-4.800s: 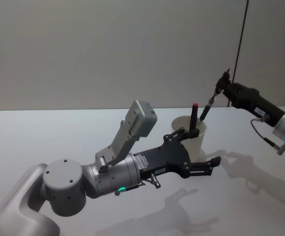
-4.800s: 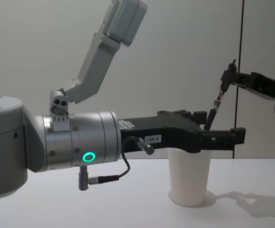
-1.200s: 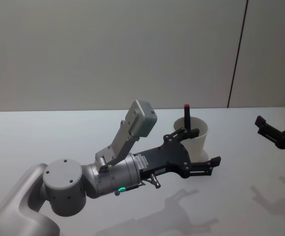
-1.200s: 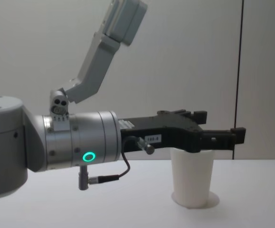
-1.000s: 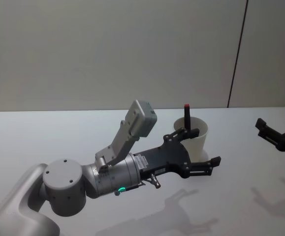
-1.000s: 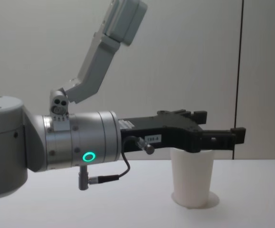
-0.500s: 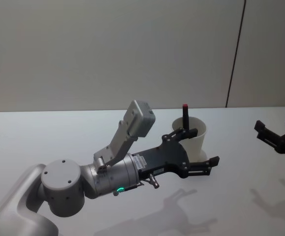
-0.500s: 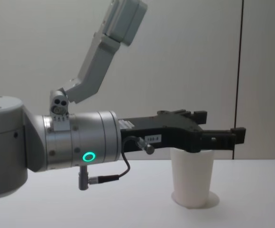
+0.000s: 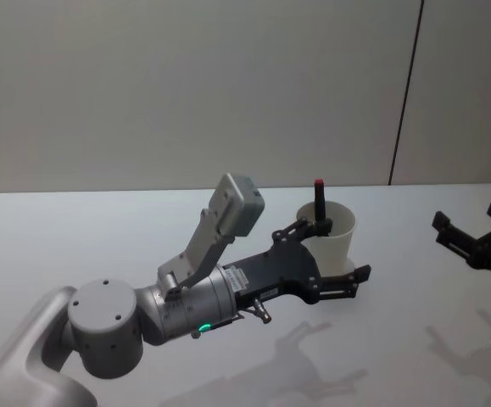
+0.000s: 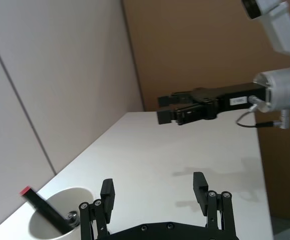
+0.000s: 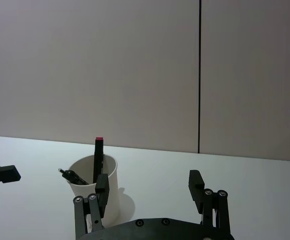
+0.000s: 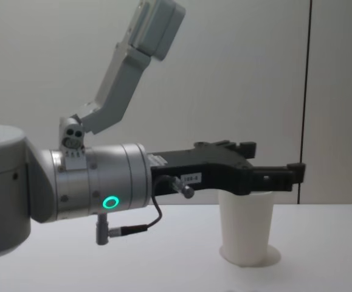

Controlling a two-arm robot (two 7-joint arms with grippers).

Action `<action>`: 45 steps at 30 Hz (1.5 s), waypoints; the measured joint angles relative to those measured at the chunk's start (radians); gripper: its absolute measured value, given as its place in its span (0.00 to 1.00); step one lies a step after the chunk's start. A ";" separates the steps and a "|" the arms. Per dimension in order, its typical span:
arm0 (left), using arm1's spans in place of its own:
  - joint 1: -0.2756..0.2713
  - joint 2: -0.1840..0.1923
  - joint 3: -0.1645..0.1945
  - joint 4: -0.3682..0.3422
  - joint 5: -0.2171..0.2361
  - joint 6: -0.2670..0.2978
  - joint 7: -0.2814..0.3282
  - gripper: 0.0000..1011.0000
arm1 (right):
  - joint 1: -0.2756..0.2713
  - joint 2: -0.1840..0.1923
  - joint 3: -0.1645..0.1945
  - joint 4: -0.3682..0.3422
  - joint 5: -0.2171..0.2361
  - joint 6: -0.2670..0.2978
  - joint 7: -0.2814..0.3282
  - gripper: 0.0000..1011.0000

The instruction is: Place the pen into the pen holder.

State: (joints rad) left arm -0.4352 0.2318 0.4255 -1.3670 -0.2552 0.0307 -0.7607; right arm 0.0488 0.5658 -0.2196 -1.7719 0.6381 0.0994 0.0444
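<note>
The pen (image 9: 319, 200) stands inside the cup (image 9: 333, 246), leaning on the rim, and I see its red end above the rim in the head view. In the right wrist view I see a second dark pen (image 11: 73, 176) lying lower in the same cup (image 11: 109, 192). The cup is upright on the white table (image 9: 75, 237), near the middle.

My left gripper (image 9: 338, 254) hangs just beside the cup, on the near side, with its fingers spread and nothing between them. In the chest view its fingers (image 12: 282, 176) cross in front of the rim of the cup (image 12: 246, 228); I cannot tell if they touch it.

My right gripper (image 9: 474, 233) is well apart from the cup, at the right edge, above the table. Its fingers are also spread and hold nothing.
</note>
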 joint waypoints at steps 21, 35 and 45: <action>0.073 0.056 0.011 -0.096 0.019 -0.007 0.275 0.99 | -0.048 -0.172 -0.004 0.004 -0.266 -0.050 0.017 0.99; 0.118 0.090 0.018 -0.154 0.032 -0.011 0.445 0.99 | -0.064 -0.228 -0.006 0.005 -0.350 -0.065 0.022 0.99; 0.155 0.118 0.023 -0.203 0.043 -0.014 0.584 0.99 | -0.063 -0.228 -0.006 0.005 -0.351 -0.066 0.023 0.99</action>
State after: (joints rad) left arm -0.2804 0.3497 0.4488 -1.5696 -0.2125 0.0168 -0.1763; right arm -0.0147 0.3375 -0.2259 -1.7666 0.2873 0.0339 0.0669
